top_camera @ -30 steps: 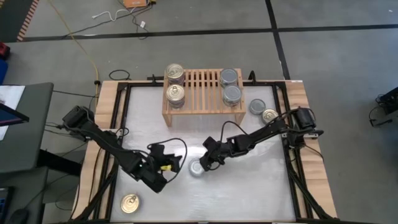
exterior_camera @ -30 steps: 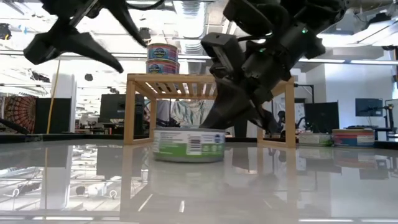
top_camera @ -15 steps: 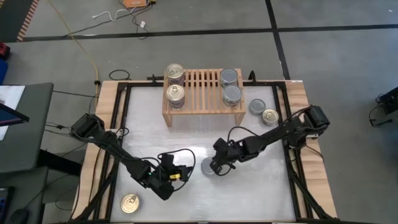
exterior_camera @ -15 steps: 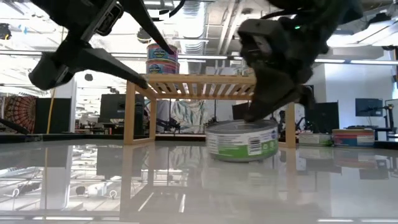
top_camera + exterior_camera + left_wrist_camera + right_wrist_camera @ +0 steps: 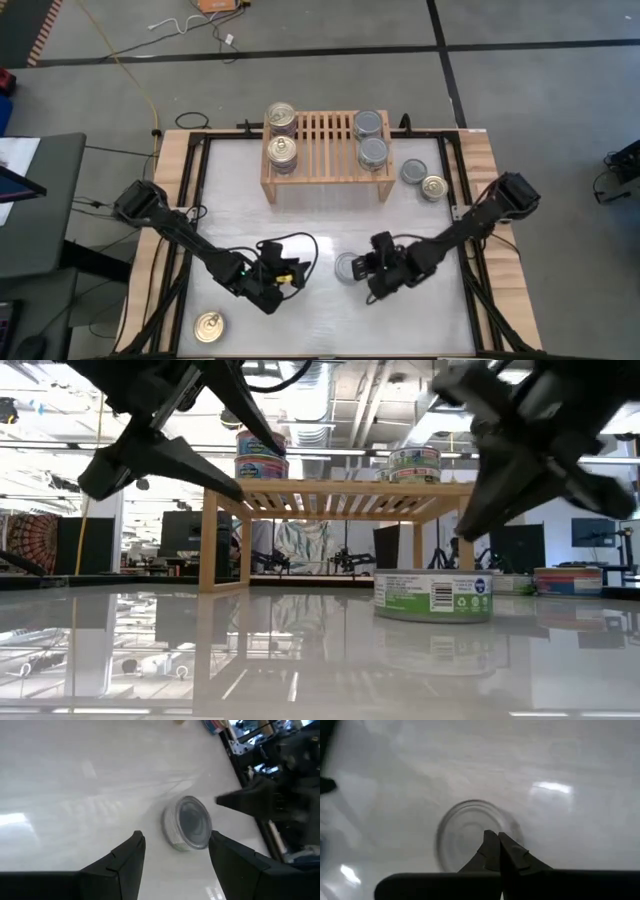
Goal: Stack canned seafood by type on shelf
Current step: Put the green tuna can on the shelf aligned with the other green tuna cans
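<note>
Eyeing the small round silver-topped tin (image 5: 347, 267) lying alone mid-bench, my closed right end effector (image 5: 372, 270) just beside it, my left end effector (image 5: 290, 277) half-open nearby. Judging it rigid, fairly light, slick-walled; gripping across the sidewall looks safest.

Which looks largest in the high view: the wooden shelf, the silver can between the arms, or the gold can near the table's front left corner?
1. The shelf, clearly largest.
2. The silver can and the gold can look about alike; I cannot rank them.
</note>
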### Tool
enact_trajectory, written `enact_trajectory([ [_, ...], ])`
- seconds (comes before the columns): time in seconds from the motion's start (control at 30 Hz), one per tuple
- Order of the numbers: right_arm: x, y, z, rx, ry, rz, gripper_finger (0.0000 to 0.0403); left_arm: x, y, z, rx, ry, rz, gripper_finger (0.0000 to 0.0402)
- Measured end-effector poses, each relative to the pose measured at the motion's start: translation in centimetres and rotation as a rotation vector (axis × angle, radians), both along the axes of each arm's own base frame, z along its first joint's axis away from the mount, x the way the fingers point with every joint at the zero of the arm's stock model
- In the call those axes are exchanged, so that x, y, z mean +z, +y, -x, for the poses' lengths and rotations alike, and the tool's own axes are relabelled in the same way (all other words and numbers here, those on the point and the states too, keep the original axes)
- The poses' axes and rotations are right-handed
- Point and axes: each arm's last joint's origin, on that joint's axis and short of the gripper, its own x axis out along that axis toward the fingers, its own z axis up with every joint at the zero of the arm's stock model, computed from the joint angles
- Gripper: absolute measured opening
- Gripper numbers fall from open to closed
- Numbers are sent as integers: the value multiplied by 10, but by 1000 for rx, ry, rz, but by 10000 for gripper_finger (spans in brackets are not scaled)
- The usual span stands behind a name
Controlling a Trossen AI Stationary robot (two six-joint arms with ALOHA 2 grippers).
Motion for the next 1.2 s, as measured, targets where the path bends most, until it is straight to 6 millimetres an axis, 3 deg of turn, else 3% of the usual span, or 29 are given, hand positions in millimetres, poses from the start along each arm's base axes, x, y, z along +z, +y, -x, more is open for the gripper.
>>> enact_trajectory([
  [0.13,-2,16,7,-144,-124,-38,14,13,10,6,-65,75,-80,208],
  [0.37,-25,43,7,-222,-211,-142,14,45,28,21,-224,175,-260,208],
  [0.53,-22,57,2,-216,-210,-154,15,43,30,23,-354,264,-278,208],
  [0.67,-10,56,4,-172,-152,-88,17,35,26,18,-390,288,-285,208],
  [0.87,15,37,6,6,16,-85,18,24,11,-1,-536,214,-346,208],
  [1.07,42,-5,5,178,139,-11,18,10,-4,-33,-614,158,-431,205],
  [1.2,55,-30,2,289,173,36,18,5,-9,-61,-609,199,-463,174],
])
